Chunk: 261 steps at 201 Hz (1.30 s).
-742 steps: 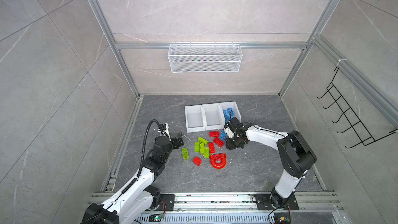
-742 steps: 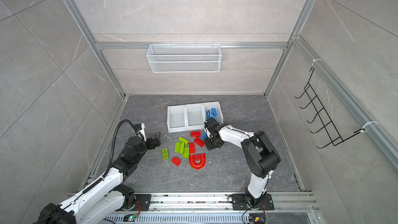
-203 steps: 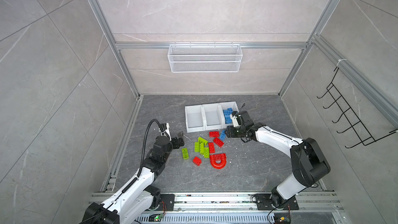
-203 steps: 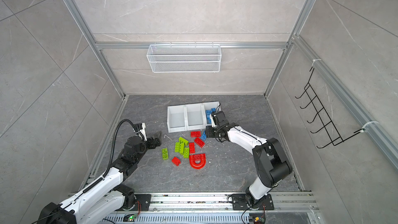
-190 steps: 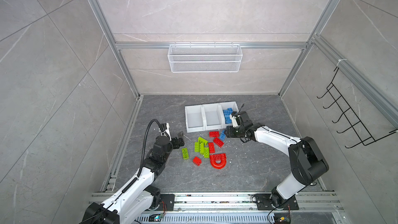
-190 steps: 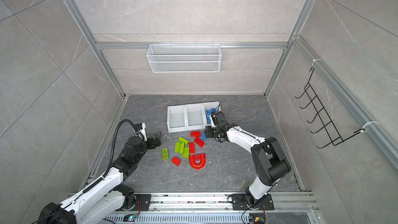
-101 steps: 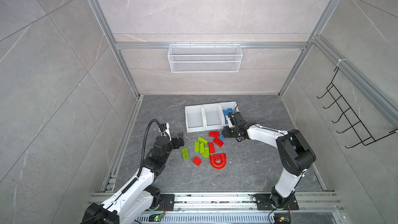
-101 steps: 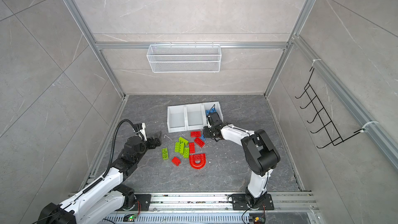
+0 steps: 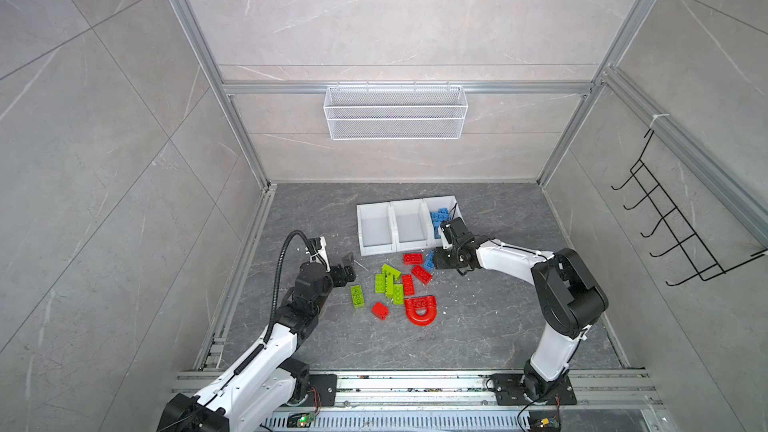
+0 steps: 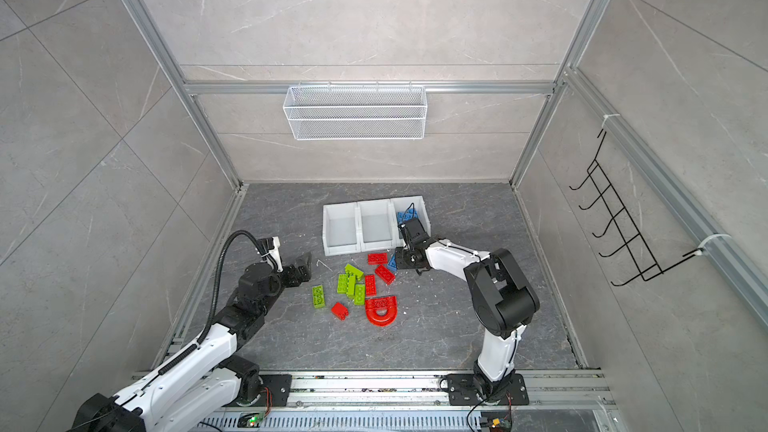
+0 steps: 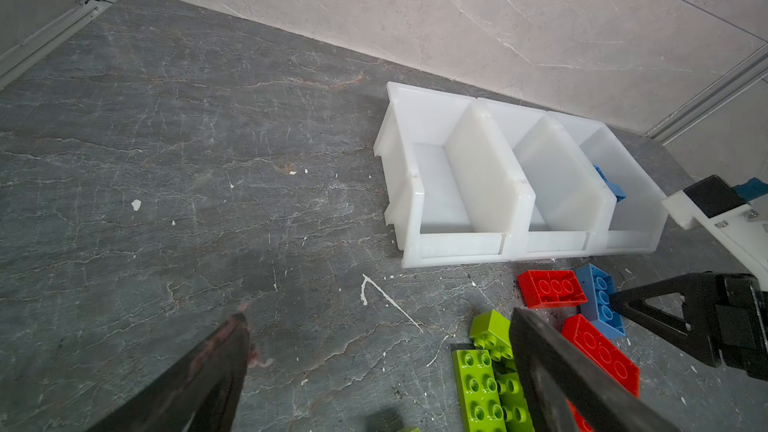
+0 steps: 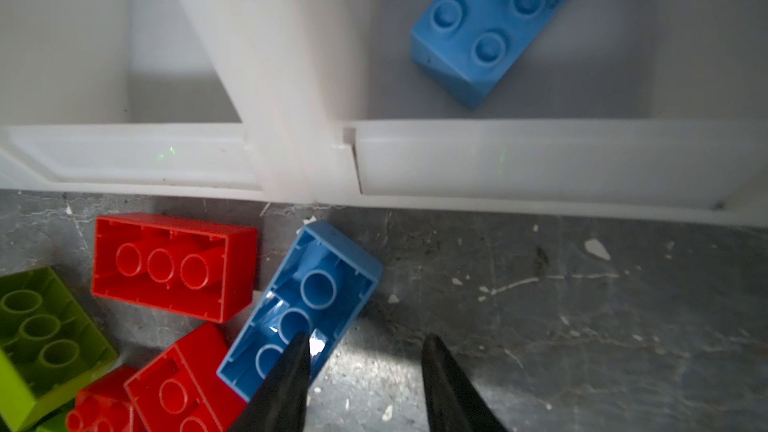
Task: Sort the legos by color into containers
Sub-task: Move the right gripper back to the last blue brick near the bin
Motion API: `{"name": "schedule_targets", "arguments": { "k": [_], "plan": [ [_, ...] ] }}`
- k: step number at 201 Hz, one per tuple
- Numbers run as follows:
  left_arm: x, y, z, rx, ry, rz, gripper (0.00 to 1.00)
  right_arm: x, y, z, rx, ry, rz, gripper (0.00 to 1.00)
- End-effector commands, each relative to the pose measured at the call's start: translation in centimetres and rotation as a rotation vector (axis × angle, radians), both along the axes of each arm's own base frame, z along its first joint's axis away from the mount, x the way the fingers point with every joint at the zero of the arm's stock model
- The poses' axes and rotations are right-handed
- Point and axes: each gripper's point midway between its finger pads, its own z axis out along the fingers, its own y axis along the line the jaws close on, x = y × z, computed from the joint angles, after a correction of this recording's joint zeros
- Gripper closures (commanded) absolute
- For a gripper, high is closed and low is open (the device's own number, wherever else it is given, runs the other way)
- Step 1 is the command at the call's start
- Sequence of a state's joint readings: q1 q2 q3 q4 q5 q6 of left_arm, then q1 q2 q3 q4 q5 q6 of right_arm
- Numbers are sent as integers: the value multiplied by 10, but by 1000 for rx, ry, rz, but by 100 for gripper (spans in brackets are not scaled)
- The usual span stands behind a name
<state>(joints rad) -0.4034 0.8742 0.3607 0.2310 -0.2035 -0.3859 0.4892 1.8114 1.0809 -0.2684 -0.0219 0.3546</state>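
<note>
The containers (image 9: 374, 248) are three joined white bins at the back of the grey floor; the right-hand one holds blue legos (image 9: 438, 218) (image 12: 478, 31). In front of the bins lie red bricks (image 9: 412, 258), lime green bricks (image 9: 390, 284) and a red arch (image 9: 420, 303). One blue brick (image 9: 429, 258) (image 12: 307, 301) lies studs down by the bins' front. My right gripper (image 9: 436, 261) (image 12: 365, 351) is low beside it, open. One of its fingertips (image 12: 297, 351) overlaps the brick's edge, with bare floor between the jaws. My left gripper (image 9: 348, 268) (image 11: 376, 322) is wide open left of the pile, holding nothing.
A white wire mesh basket (image 9: 395, 122) hangs on the back wall and a black hook rack (image 9: 681, 234) on the right wall. Aluminium rails (image 9: 415, 380) run along the front edge. A lone green brick (image 9: 357, 296) lies nearest the left gripper.
My right gripper moved toward the front of the right-hand bin, staying low by the blue brick, its jaws widening a little. The left arm stayed still.
</note>
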Motion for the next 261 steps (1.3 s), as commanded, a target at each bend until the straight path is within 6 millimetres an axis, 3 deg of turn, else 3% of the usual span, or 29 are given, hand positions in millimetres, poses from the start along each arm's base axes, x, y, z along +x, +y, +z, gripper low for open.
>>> {"name": "schedule_targets", "arguments": {
  "k": [1, 48, 77, 91, 127, 180, 261],
  "plan": [
    [5, -1, 18, -10, -46, 3, 0, -14, -9, -3, -49, 32, 21, 53],
    [5, 0, 19, -12, -50, 4, 1, -31, -28, 1, -79, 65, 1, 53],
    [4, 0, 20, -11, -53, 6, 1, -37, -55, 20, -78, 20, -67, 54],
    [4, 0, 22, -14, -57, 3, 0, -37, -59, 34, -46, -23, -83, 54],
    [4, -1, 21, -15, -54, 0, 1, -40, -37, 48, -23, -42, 34, 48],
    [4, -1, 22, -15, -56, -2, 1, -23, -17, 41, -108, -13, 164, 40],
    [5, 4, 18, 2, -53, 26, 1, -17, -2, 9, -141, 64, 227, 33]
  ]
}}
